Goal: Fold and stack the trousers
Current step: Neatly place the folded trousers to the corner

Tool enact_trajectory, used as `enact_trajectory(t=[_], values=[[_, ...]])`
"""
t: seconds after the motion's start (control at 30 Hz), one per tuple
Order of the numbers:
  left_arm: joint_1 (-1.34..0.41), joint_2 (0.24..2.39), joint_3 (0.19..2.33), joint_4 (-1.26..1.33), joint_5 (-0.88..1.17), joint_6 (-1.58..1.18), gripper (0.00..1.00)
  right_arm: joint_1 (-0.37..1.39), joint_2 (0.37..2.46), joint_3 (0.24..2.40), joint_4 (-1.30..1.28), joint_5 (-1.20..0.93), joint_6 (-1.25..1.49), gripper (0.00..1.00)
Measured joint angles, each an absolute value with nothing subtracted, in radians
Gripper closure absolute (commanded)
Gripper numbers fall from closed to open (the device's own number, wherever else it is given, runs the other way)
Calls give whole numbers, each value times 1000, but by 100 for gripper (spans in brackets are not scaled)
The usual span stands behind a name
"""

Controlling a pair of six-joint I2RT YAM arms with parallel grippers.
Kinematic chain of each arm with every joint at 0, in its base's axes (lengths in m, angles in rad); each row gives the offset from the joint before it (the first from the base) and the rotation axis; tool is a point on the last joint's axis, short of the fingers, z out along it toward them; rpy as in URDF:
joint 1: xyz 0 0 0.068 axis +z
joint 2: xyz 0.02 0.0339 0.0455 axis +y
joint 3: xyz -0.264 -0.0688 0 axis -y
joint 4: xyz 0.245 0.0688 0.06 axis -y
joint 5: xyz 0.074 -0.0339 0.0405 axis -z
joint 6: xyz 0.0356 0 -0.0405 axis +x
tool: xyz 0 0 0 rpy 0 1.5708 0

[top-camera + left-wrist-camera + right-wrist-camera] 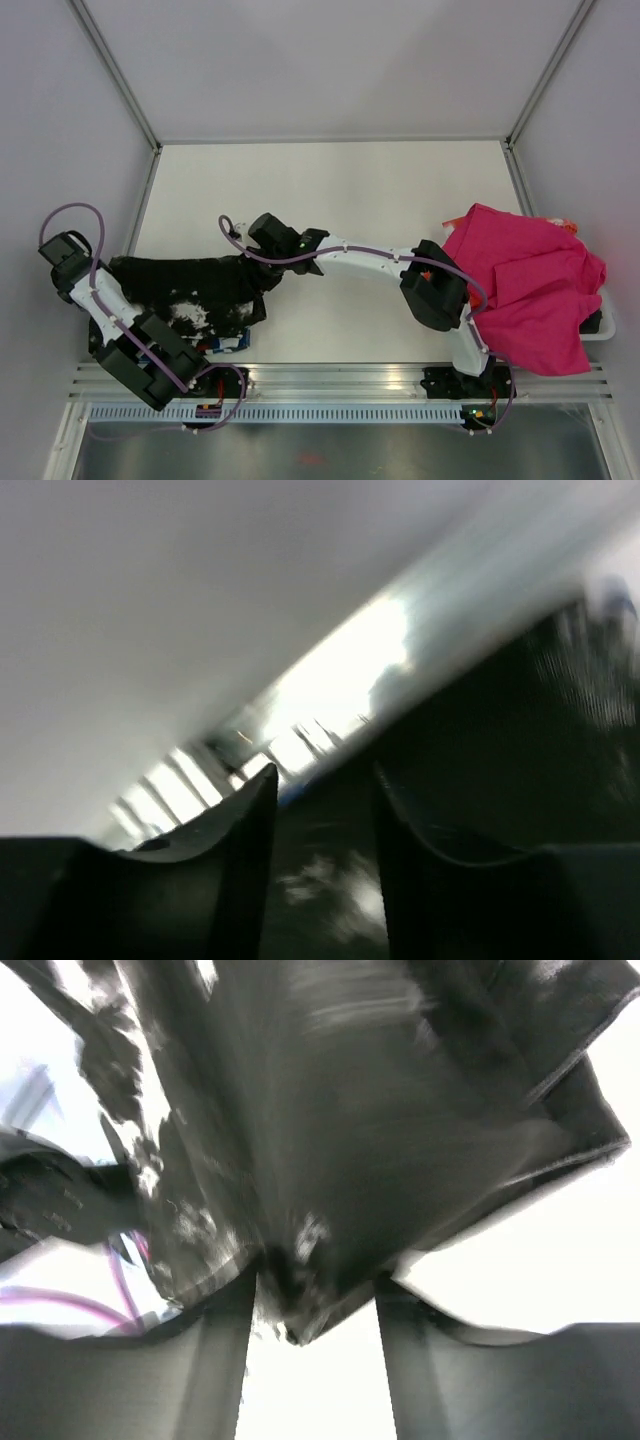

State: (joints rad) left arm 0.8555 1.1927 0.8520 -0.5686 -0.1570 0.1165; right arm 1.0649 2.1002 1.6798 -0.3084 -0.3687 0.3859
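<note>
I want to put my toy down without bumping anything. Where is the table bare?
The far half of the table, behind the right arm, is bare. A smaller patch lies in front of that arm, between the trousers and the magenta cloth. Both near corners are crowded.

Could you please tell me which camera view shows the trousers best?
The top external view: the trousers lie as one dark bundle near left, partly under the left arm. The right wrist view shows only a close fold between its fingers; the left wrist view, a dark blur.

Matt black cloth trousers (190, 285); smooth white table (330, 190).
</note>
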Motion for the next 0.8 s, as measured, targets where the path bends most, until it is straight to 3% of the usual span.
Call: enact_trajectory(t=[0.1, 0.2, 0.5, 0.67, 0.8], values=[[895, 1194, 905, -467, -218, 114, 21, 1058, 2080, 1677, -429, -356, 376, 15], [905, 1192, 1027, -430, -203, 101, 15, 1055, 2045, 1677, -484, -303, 374, 2], [628, 1121, 1199, -471, 12, 85, 11, 982, 1828, 1731, -482, -101, 398, 2], [561, 1096, 1199, -508, 207, 3, 10, 727, 1710, 1729, -432, -31, 449, 2], [482, 1092, 1207, -513, 337, -82, 0, 506, 1668, 1735, -426, 36, 417, 2]])
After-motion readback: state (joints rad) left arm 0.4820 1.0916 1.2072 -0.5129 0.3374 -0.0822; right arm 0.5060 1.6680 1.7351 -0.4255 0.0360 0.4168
